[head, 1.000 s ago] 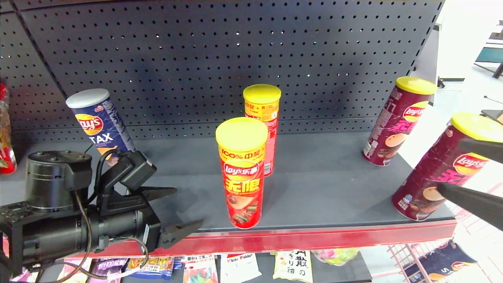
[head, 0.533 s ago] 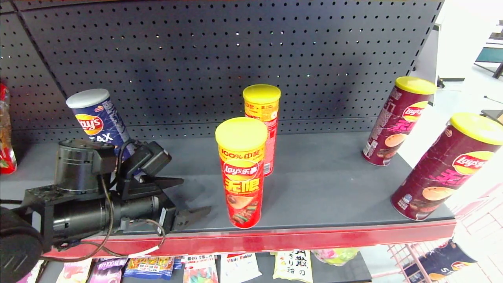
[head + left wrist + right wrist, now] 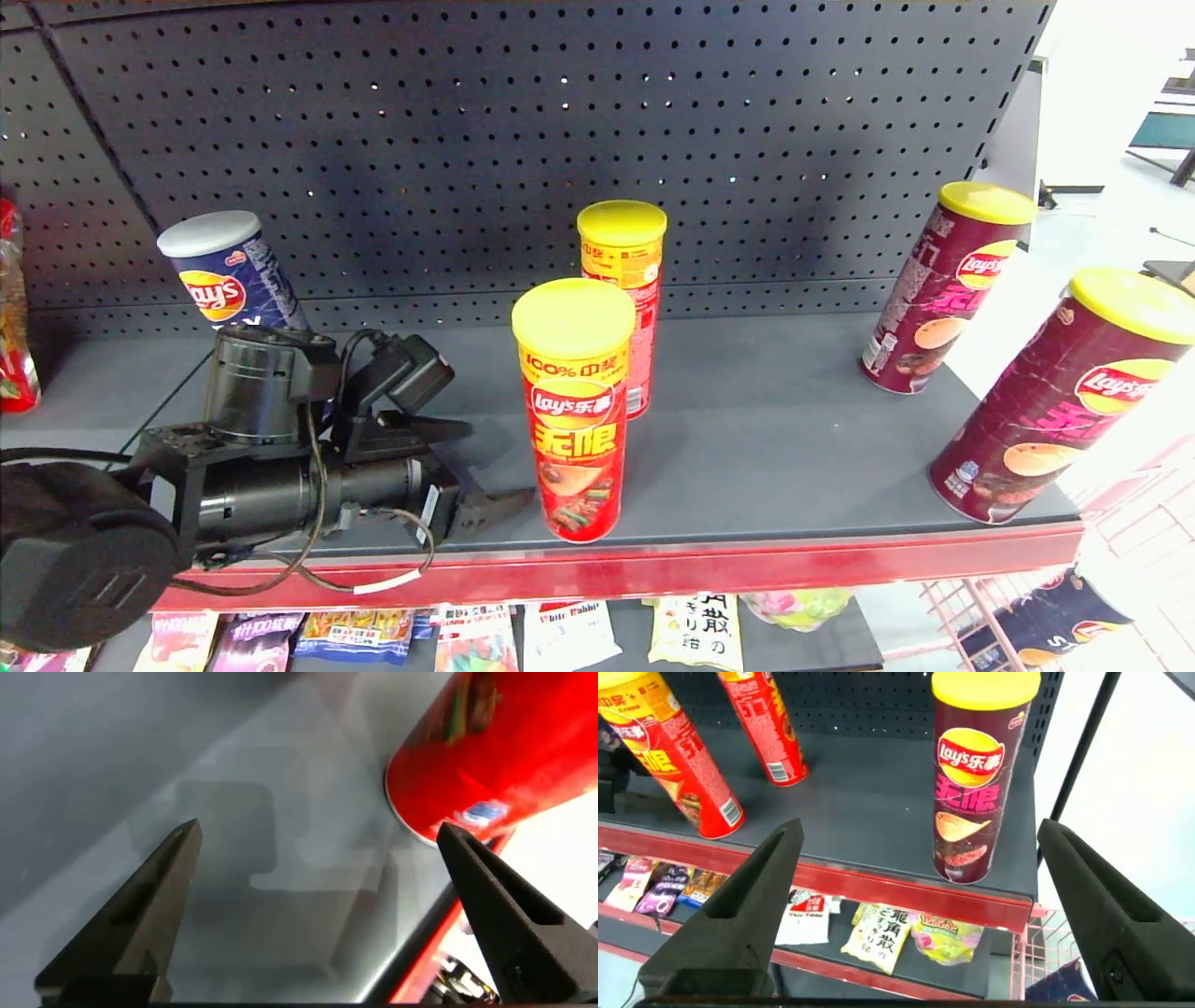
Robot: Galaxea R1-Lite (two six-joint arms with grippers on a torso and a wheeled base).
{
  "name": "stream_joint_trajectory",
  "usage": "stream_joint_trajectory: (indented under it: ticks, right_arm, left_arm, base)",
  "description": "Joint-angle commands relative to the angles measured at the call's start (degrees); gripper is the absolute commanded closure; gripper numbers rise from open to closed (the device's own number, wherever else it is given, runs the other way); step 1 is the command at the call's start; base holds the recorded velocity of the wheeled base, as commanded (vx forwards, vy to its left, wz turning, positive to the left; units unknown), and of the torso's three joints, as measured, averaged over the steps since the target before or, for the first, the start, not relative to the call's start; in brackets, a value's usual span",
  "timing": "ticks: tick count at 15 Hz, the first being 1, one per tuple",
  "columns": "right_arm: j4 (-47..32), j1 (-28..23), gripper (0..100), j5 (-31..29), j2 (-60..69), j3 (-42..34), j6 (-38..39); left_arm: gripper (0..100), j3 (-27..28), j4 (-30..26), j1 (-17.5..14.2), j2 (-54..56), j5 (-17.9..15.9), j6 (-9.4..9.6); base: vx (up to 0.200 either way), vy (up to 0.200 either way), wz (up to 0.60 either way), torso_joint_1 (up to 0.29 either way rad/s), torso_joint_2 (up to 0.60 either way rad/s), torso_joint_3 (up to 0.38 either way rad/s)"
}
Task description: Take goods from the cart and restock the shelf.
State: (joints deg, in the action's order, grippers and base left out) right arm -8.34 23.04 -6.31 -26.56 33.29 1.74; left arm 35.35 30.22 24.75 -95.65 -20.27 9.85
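While left tool [image 3: 502, 460] gapes beside red can [image 3: 571, 411] | right wrist: maroon can [image 3: 976, 793]

The shelf [image 3: 747, 439] is viewed frontally from above by the head camera; the front red can [image 3: 571, 411] is shared by both wrist views.

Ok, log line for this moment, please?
left gripper: open, empty, low over shelf beside front red can | right gripper: open, empty, facing front maroon can
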Motion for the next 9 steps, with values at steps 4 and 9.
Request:
stream_joint_trajectory:
  ticks: [4, 9]
  right_arm:
    - [0.0, -0.1, 0, 0.0, 0.1, -0.8, 0.0]
    - [0.1, -0.1, 0, 0.0, 0.4, -2.2, 0.0]
  left_arm:
    - [0, 1.6, 1.1, 1.0, -2.4, -0.1, -0.09]
    - [0, 1.9, 1.1, 1.2, -3.1, -0.1, -0.09]
  base:
    - [0.0, 0.0, 0.0, 0.0, 0.0, 0.0]
    - [0.0, 0.0, 0.0, 0.0, 0.0, 0.0]
